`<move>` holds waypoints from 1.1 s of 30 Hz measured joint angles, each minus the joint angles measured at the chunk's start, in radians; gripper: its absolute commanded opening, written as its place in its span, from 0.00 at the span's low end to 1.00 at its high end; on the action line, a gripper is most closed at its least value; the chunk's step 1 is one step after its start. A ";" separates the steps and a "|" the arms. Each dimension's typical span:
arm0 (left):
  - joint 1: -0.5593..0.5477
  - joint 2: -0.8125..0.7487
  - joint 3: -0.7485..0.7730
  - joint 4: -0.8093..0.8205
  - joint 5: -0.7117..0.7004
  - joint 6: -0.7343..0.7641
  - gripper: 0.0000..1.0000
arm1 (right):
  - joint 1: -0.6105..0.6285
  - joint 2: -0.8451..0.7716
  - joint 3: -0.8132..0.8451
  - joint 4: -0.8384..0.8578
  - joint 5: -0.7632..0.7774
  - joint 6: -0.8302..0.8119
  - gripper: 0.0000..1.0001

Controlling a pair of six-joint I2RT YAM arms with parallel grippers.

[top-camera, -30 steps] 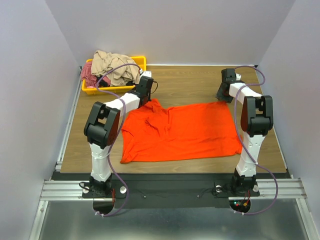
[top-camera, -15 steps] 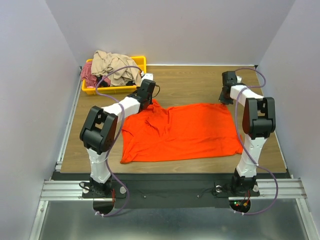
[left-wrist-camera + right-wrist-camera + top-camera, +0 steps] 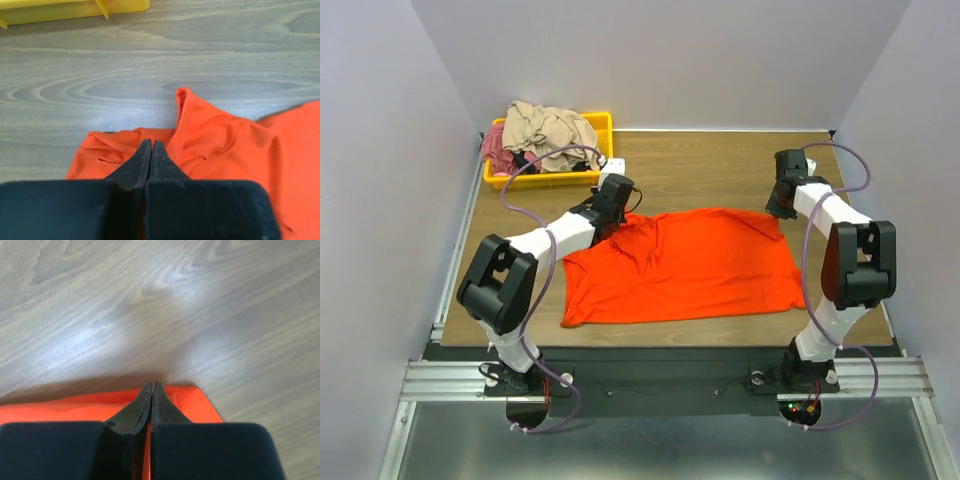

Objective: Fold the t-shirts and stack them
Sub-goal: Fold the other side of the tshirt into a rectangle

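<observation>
The orange-red t-shirt [image 3: 680,265] lies spread, mostly flat, on the table [image 3: 720,160] between the two arms, and each far corner of it sits at a pair of fingertips. At the right gripper [image 3: 152,385] the jaws are pressed together, and a sliver of orange shows in the seam between them, so that corner is pinched; bare wood lies ahead of the tips. The left gripper [image 3: 151,144] is likewise closed tight. Wrinkled cloth lies either side of its tips and a raised fold stands just ahead of them. It probably holds the shoulder edge, though the wrist view does not show cloth in the seam. Well beyond the left jaws, a beige shirt [image 3: 545,128] and a dusty-pink shirt [image 3: 496,150] wait heaped in the yellow tray [image 3: 604,124]. The step looks like the first fold. Next, both corners should be lifted together and carried evenly toward the near hem, with the edge kept taut.
</observation>
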 measured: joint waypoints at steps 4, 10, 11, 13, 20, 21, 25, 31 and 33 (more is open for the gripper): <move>-0.034 -0.065 -0.039 0.000 -0.032 -0.020 0.00 | 0.000 -0.075 -0.044 -0.003 -0.006 0.002 0.00; -0.056 -0.169 -0.101 -0.005 -0.069 -0.059 0.00 | 0.003 -0.158 -0.093 -0.004 -0.010 0.001 0.00; -0.056 -0.185 -0.113 -0.006 -0.074 -0.067 0.00 | 0.005 -0.172 -0.104 -0.004 -0.012 0.000 0.00; -0.058 -0.224 -0.143 -0.011 -0.077 -0.083 0.00 | 0.005 -0.187 -0.116 -0.003 -0.015 0.000 0.00; -0.080 -0.365 -0.244 -0.034 -0.064 -0.165 0.00 | 0.006 -0.276 -0.185 -0.011 -0.012 0.001 0.00; -0.083 -0.389 -0.261 -0.037 -0.064 -0.177 0.00 | 0.006 -0.291 -0.192 -0.016 -0.008 0.001 0.00; -0.090 -0.473 -0.329 -0.066 -0.065 -0.238 0.00 | 0.006 -0.365 -0.219 -0.026 0.014 0.002 0.00; -0.109 -0.494 -0.407 -0.106 -0.061 -0.346 0.00 | 0.006 -0.394 -0.259 -0.046 0.066 0.007 0.01; -0.123 -0.496 -0.444 -0.121 -0.055 -0.379 0.00 | 0.006 -0.394 -0.283 -0.054 0.077 0.008 0.00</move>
